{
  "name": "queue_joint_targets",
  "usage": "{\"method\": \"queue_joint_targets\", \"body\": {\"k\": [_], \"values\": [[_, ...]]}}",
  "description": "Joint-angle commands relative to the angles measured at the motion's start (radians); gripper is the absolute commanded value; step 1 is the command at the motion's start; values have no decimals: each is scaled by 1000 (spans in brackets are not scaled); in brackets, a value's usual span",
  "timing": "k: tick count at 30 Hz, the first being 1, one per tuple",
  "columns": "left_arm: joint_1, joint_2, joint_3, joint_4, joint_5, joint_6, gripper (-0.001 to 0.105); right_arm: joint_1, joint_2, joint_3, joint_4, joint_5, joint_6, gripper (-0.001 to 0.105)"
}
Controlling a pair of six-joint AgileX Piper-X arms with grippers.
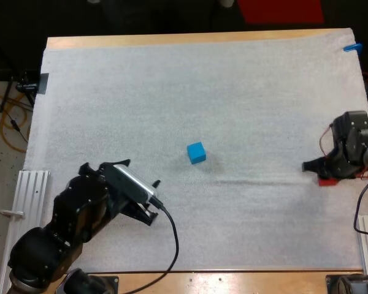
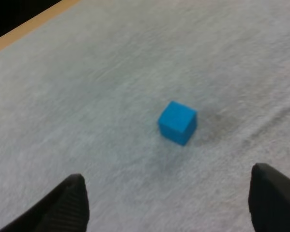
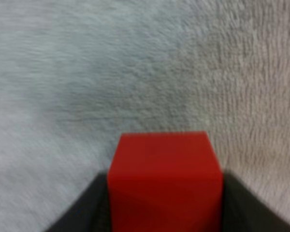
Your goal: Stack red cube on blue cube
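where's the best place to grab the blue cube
On two opposite side faces, coming straight down: the blue cube sits flat and alone on the mat, its top free, turned slightly against the mat's edges, so match that angle.

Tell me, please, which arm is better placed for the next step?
Right. The right gripper is shut on the red cube; the left gripper stands open, short of the blue cube.

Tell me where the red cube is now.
In the high view the red cube is at the right edge of the mat, clamped in the right tool, far right of the blue cube.
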Motion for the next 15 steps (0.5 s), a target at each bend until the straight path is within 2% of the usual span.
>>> {"method": "queue_joint_targets", "body": {"k": [1,6,15], "values": [[36,3,-9,21,-21,-13,66,31,-36,-49,35,14,-15,14],[167,3,-9,60,42,-10,66,131,-47,-191,129,21,-19,15],[166,-56,-9,78,88,-10,66,315,16,-459,221,18,30,15]]}}
